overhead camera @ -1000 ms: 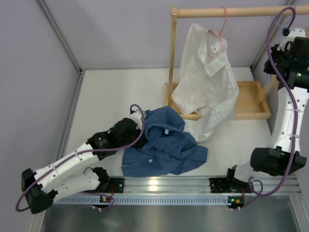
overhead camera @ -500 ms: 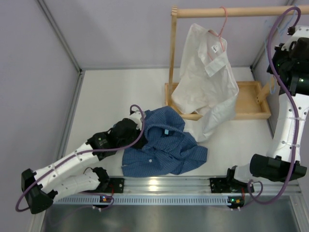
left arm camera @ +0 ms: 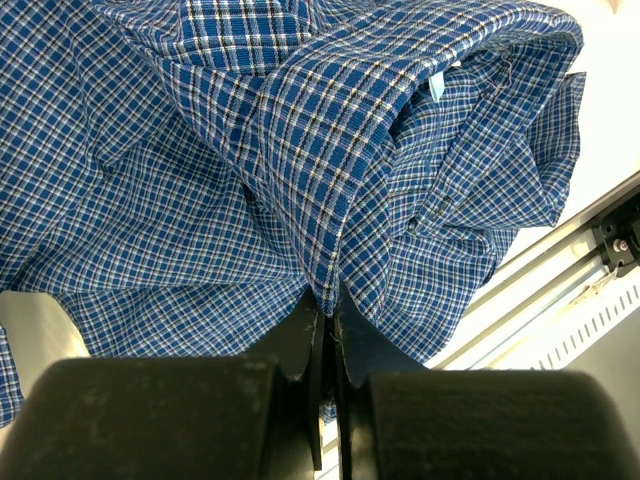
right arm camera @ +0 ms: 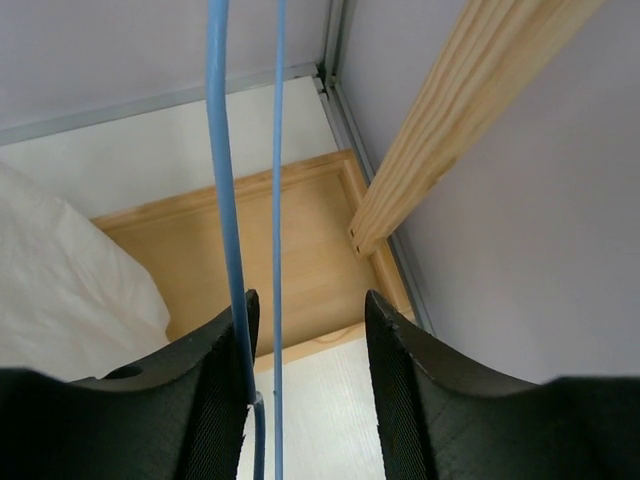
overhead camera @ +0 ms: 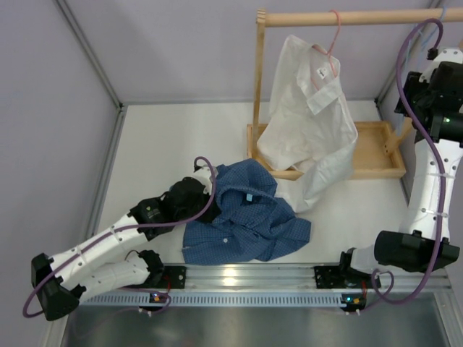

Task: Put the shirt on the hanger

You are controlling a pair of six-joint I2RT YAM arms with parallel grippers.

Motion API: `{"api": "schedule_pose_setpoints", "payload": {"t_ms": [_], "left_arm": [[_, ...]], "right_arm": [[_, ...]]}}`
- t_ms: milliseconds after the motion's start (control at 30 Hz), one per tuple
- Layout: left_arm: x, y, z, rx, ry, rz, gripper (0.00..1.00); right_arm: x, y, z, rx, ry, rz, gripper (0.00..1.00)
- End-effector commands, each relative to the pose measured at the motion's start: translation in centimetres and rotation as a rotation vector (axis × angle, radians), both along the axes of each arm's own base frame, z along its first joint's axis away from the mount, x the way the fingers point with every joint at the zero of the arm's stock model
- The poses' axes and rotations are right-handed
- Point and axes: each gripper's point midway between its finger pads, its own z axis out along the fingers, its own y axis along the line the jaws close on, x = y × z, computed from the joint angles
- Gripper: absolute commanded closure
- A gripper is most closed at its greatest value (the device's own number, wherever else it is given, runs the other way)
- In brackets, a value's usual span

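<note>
The blue checked shirt (overhead camera: 246,220) lies crumpled on the white table near the front middle. My left gripper (overhead camera: 210,189) is at the shirt's left edge. In the left wrist view it (left arm camera: 328,300) is shut on a fold of the shirt (left arm camera: 300,150). My right gripper (overhead camera: 436,54) is raised at the far right by the rack's rod. In the right wrist view it (right arm camera: 308,300) is open, with two strands of the light blue wire hanger (right arm camera: 225,200) between its jaws. The thicker strand rests against the left finger (right arm camera: 215,380). The hanger's hook is out of view.
A wooden rack with a top rod (overhead camera: 347,18) and a base tray (overhead camera: 376,148) stands at the back right. A white shirt (overhead camera: 307,116) hangs from it on a pink hanger (overhead camera: 334,32). A metal rail (overhead camera: 246,278) runs along the near edge.
My right wrist has shifted slightly to the right. The left arm and the shirt have not moved.
</note>
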Motion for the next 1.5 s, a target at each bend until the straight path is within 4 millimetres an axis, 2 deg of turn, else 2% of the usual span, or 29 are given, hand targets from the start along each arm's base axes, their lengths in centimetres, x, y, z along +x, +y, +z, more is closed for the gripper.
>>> {"api": "schedule_pose_setpoints", "payload": {"t_ms": [0, 167, 233, 400, 533, 700, 833, 1133, 1300, 1467], "left_arm": [[-0.4, -0.2, 0.2, -0.011, -0.003, -0.030, 1.00], [-0.5, -0.3, 0.3, -0.019, -0.001, -0.033, 1.00], [-0.5, -0.3, 0.4, -0.021, -0.003, -0.033, 1.00], [-0.6, -0.3, 0.5, -0.027, -0.003, -0.037, 1.00], [-0.6, -0.2, 0.4, -0.027, -0.003, -0.034, 1.00], [-0.6, -0.2, 0.4, -0.026, -0.002, -0.032, 1.00], [-0.5, -0.2, 0.3, -0.025, -0.003, -0.033, 1.00], [-0.5, -0.2, 0.3, -0.024, -0.004, -0.028, 1.00], [-0.1, 0.1, 0.6, -0.024, -0.021, -0.005, 1.00], [1.0, 1.0, 2.6, -0.057, -0.090, 0.080, 1.00]], "right_arm": [[-1.4, -0.9, 0.2, -0.050, 0.007, -0.059, 0.54], [-0.9, 0.4, -1.6, -0.012, 0.034, 0.012, 0.57], [-1.1, 0.4, -2.0, -0.012, 0.043, 0.008, 0.62], [-1.8, 0.0, -1.0, -0.035, 0.021, -0.031, 0.85], [-1.8, 0.4, 0.3, -0.041, -0.015, -0.015, 0.99], [-1.9, 2.2, 3.1, -0.054, -0.115, 0.060, 1.00], [-2.2, 2.7, 4.7, -0.065, -0.173, 0.082, 1.00], [-2.4, 4.5, 6.8, -0.008, -0.247, 0.151, 1.00], [-4.4, 6.0, 7.1, 0.017, -0.250, 0.199, 1.00], [-7.4, 7.5, 6.4, 0.054, -0.237, 0.230, 1.00]]}}
